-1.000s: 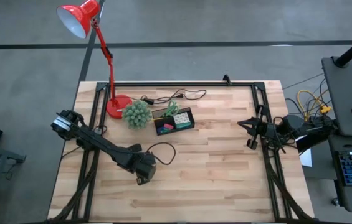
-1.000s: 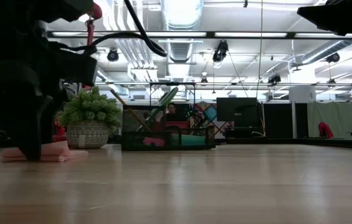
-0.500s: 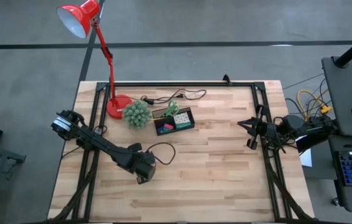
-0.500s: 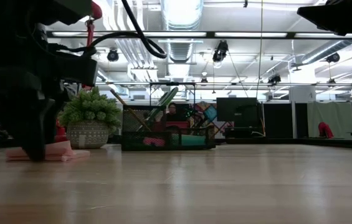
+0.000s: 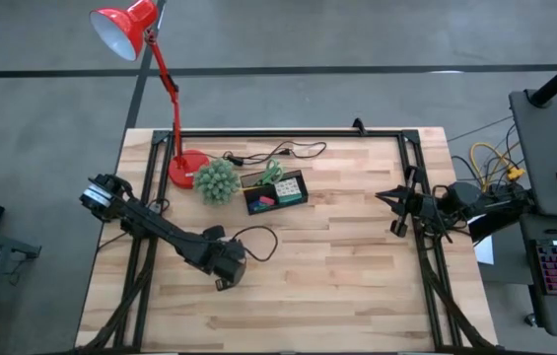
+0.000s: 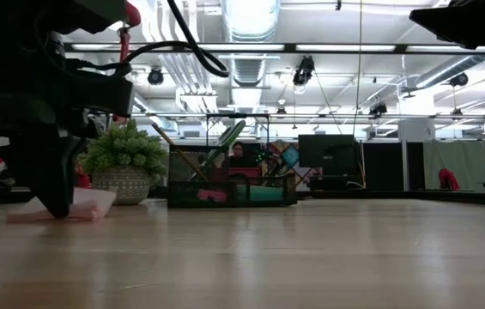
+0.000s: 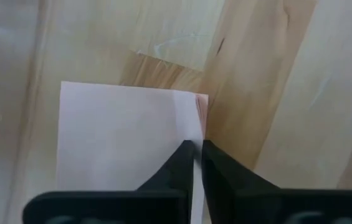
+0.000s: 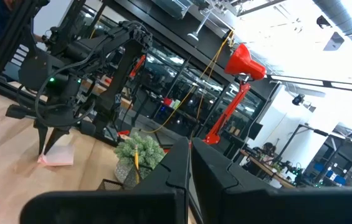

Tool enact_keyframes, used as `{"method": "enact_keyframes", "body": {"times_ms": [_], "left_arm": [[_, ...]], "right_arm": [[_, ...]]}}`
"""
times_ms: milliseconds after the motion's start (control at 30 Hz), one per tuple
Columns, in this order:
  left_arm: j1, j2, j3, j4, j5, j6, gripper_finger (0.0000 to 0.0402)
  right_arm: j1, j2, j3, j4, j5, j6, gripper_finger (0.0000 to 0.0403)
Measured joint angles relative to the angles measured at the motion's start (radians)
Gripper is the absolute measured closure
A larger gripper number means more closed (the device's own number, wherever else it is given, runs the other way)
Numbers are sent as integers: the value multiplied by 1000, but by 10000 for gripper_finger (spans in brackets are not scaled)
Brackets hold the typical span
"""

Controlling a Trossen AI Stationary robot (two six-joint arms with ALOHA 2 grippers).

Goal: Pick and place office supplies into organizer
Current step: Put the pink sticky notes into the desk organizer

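My left gripper [image 7: 194,149] is pressed down at the edge of the square pale-pink sticky-note pad [image 7: 126,143], fingers nearly together with only a thin sliver of the pad's top sheets pinched between them. In the high view the left gripper [image 5: 225,276] sits at about seven o'clock on the light wooden butcher-block table [image 5: 337,286], and the pad is hidden beneath it. From table height the pad [image 6: 83,206] shows one side tipping up off the wood beside my dark fingers.

My worry is the grip. I judge I have only a few sheets, not the whole block, so a lift could peel or fan the top pages, or the pad could slip free and drop flat. Swinging fast would make that worse.

The small black mesh organizer tray [image 5: 275,191] stands well apart toward eleven o'clock of the table's centre, just beside the spiky green ball plant [image 5: 216,180] and near the red desk lamp's round base [image 5: 185,169]; a black cable [image 5: 278,153] loops behind it. Coming in low, I could clip the plant or snag that cable.

My right gripper [image 8: 188,152] waits at three o'clock by the table edge, fingers closed on nothing.

I can read no brand, label or writing anywhere.
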Motion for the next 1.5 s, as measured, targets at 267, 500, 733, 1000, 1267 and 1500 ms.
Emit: {"method": "enact_keyframes", "body": {"times_ms": [267,500,733,1000,1267,1500], "left_arm": [[1,-33,7,-25,23,30,401],[1,-60,32,-18,29,57,401],[16,-94,62,-9,25,48,401],[61,-98,142,25,-8,6,401],[135,-97,227,262,-52,196,401],[250,-97,252,427,-58,377,401]], "right_arm": [[0,0,0,0,0,0,394],[0,0,0,0,0,0,394],[0,0,0,0,0,0,394],[0,0,0,0,0,0,394],[0,0,0,0,0,0,394],[0,0,0,0,0,0,394]]}}
